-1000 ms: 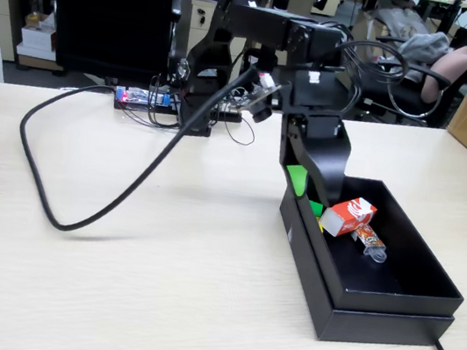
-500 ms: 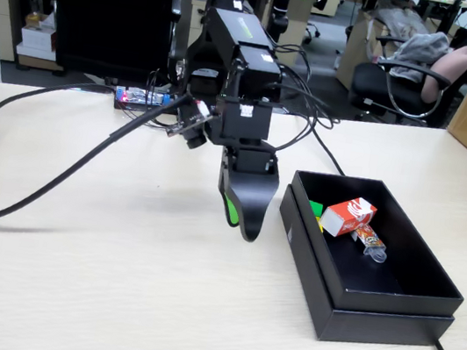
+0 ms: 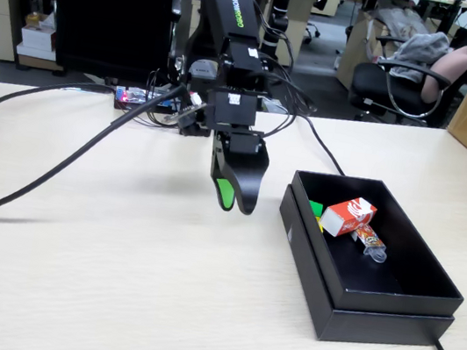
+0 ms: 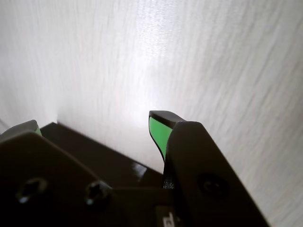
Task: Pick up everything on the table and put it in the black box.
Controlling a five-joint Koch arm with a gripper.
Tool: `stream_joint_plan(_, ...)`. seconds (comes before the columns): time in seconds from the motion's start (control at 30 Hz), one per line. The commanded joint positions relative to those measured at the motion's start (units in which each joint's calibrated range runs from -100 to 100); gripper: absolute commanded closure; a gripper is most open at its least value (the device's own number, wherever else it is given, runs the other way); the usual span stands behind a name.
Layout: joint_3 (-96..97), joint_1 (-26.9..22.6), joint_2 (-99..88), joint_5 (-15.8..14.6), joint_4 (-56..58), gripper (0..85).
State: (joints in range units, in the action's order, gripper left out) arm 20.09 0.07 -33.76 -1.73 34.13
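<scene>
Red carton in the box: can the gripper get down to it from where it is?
Probably yes. The black box is open-topped, the red carton lies on top, and the gripper hangs empty beside it.

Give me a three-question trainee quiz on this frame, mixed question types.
1. True or false: the pincer holds the red carton.
2. Where is the red carton? A) on the table B) inside the black box C) on the chair
3. Fill in: in the wrist view, between the pincer's fingertips only bare ____ shows.

Key: 1 false; 2 B; 3 table.
</scene>
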Motion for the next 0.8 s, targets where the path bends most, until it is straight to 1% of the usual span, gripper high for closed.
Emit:
stream_joint_plan(0.0, 2.3, 0.0, -9.3, 0.2, -2.8, 40.2)
stream_joint_plan(0.23, 20.5, 0.0, -25.4, 1.2, -11.6, 40.2)
stream_joint_plan(0.33, 24.5, 0.0, -28.7, 1.4, -12.5, 40.2)
stream_joint_plan(0.53, 40.0, 0.5, -39.3, 3.3, -24.0, 40.2)
stream_joint_plan(0.67, 47.0, 0.6, -43.4, 3.7, -27.3, 40.2)
stream_joint_plan(0.77, 52.6, 0.5, -47.0, 3.9, -32.7, 40.2)
